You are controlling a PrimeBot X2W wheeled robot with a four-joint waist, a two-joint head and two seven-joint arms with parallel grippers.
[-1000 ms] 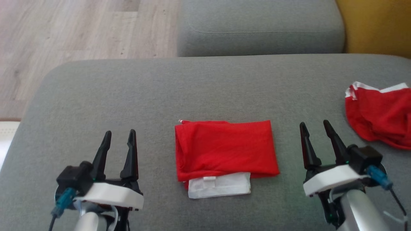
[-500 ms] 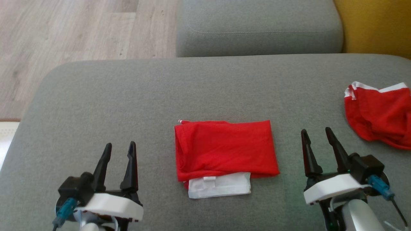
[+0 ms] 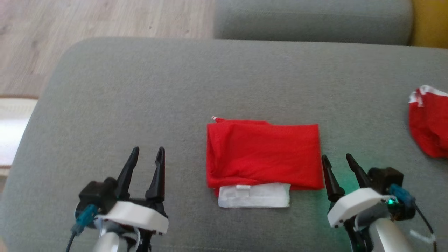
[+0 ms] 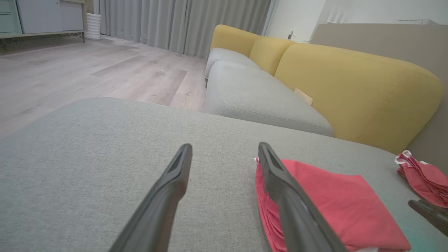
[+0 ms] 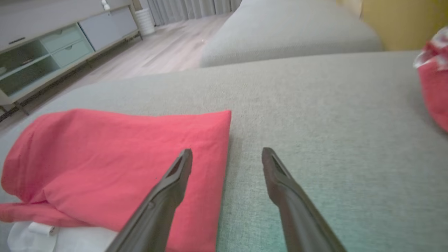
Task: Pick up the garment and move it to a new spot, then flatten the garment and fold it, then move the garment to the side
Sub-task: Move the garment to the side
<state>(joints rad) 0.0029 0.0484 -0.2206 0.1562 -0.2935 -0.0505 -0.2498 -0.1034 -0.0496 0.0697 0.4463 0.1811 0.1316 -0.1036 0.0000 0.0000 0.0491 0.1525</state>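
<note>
Head view: right gripper (image 3: 335, 156) jaws spread wide, empty, now drawn in just beside right edge of garment (image 3: 262, 154); gap narrower than earlier, camera also shifted. left gripper (image 3: 148, 148) jaws spread wide, empty, well left of garment. Garment folded, red rectangle, white panel (image 3: 253, 196) nearside, between grippers on grey cushion (image 3: 140, 87). Judgement: fold done, side move pending. Room: bare cushion ahead of both grippers, left of left gripper; smaller red garment (image 3: 428, 122) right of right gripper, apart; cushion edge, floor (image 3: 105, 17) far left.

Soft, even daylight throughout; head view slightly blurred, wrist views wide-angle stretched.
</note>
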